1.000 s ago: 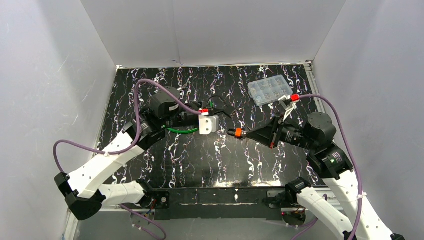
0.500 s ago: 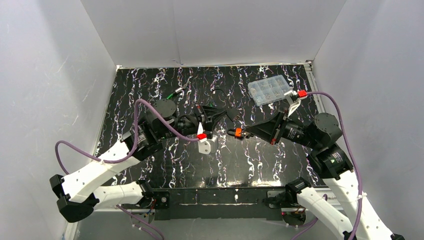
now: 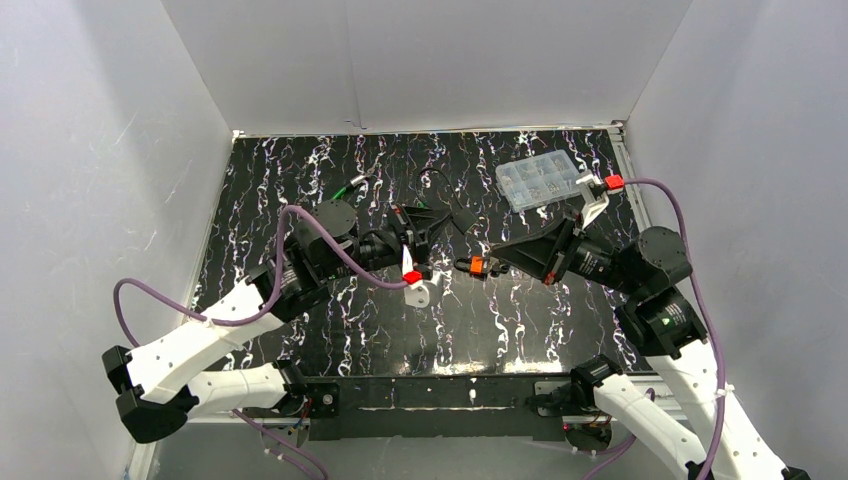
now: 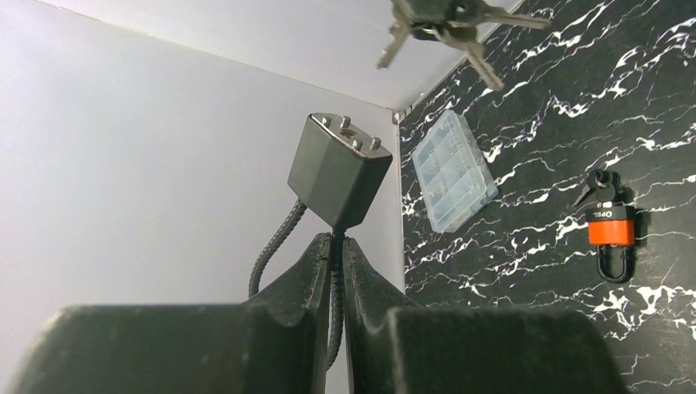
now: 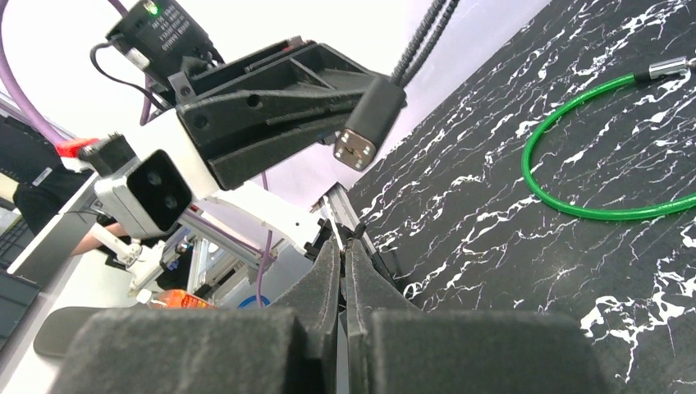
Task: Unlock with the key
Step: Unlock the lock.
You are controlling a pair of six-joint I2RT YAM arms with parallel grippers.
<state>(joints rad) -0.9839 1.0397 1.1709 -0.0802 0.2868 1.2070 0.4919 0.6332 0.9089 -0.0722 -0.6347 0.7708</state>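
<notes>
My left gripper (image 3: 428, 226) is shut on the black braided cable (image 4: 331, 283) of a black cable lock, held off the table. Its body (image 4: 338, 168) points its keyhole end at my right gripper (image 3: 497, 262). The lock body also shows in the top view (image 3: 465, 220) and in the right wrist view (image 5: 369, 115). My right gripper (image 5: 341, 244) is shut on a thin metal key blade, a short way right of the lock. A bunch of keys (image 4: 443, 18) hangs at the top of the left wrist view.
An orange padlock (image 4: 611, 231) (image 3: 478, 266) with its own keys lies on the black marbled table under my right gripper. A green cable (image 5: 607, 176) lies behind my left arm. A clear compartment box (image 3: 540, 182) sits at the back right. White walls enclose the table.
My left wrist has turned while holding the black lock up off the table. My right gripper has risen slightly and tilted. The orange padlock has not moved.
</notes>
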